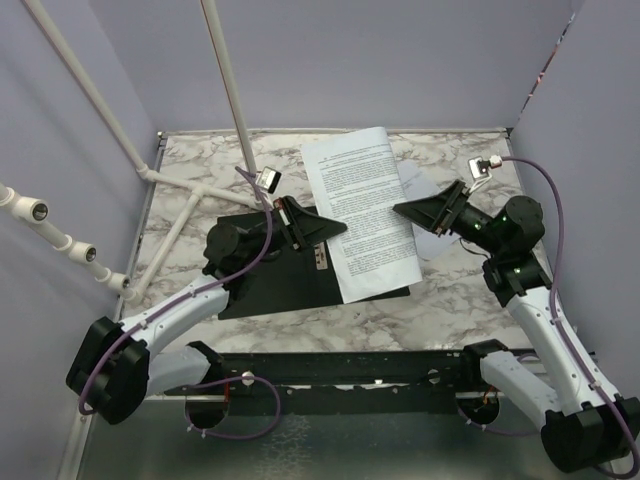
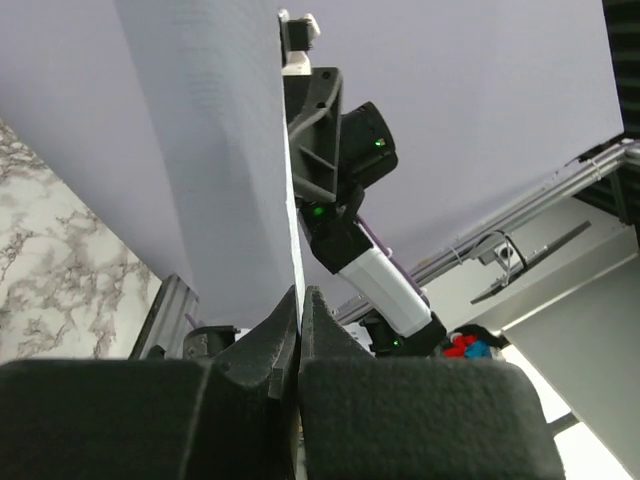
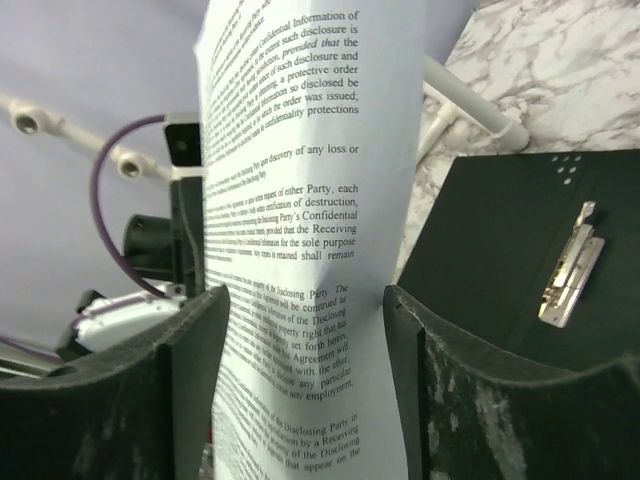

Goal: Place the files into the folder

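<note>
Left gripper [image 2: 300,298] is pinched tight on the files [image 1: 360,210] at their 9 o'clock edge. Right gripper [image 3: 305,300] gapes wide, with the sheets standing between its fingers. Only the right wrist view reads "Confidential Information" and "Receiving". The files overlap the open folder [image 1: 270,285]; its clip [image 3: 572,265] sits near its middle.

**Confidentiality wording in black print**

In the right wrist view, the paper sheet [image 3: 300,250] carries lines of black text, of which mostly the line ends can be read. Legible pieces include "Confidential Information of", "such disclosure is", "a protective order", "the order was issued;", "confidentiality protections", "discovery of any loss or", "of either Party, each", "certification of destruction,", "for the sole purpose" and "is retained shall remain". In the top view the same print is too small to read.
</note>
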Motion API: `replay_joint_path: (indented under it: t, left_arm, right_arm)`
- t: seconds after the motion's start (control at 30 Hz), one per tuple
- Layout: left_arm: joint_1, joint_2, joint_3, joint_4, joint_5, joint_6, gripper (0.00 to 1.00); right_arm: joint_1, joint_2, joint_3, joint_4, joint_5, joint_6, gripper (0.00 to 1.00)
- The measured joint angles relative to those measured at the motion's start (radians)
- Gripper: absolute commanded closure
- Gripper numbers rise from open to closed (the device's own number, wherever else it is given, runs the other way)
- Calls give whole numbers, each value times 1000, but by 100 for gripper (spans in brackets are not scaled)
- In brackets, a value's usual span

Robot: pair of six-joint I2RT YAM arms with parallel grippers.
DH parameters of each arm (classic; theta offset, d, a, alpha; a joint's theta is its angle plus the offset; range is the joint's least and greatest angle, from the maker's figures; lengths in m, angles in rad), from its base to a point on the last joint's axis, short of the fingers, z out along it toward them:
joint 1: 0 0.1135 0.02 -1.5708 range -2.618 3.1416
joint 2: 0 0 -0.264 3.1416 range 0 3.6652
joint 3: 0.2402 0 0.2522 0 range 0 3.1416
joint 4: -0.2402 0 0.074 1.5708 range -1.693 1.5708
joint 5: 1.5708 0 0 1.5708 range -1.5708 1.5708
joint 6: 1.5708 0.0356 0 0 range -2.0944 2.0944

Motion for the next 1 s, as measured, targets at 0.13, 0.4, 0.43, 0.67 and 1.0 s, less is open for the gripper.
replay_joint_path:
  t: [0.13,0.4,0.43,0.67,1.0]
  left_arm:
    - [0,-46,6,0,32,18,100]
    - [0,-151,71,4,102,34,100]
    - [0,-160,76,7,107,34,100]
    - [0,-200,102,18,130,32,100]
    - [-5,-155,190,140,169,-22,100]
  right_arm:
    - [0,-20,-36,13,-2,-22,17]
    - [0,-24,-192,246,-66,103,4]
    - [0,-23,-214,295,-77,134,3]
    - [11,16,-286,623,-111,356,1]
    - [109,112,-292,884,-79,545,0]
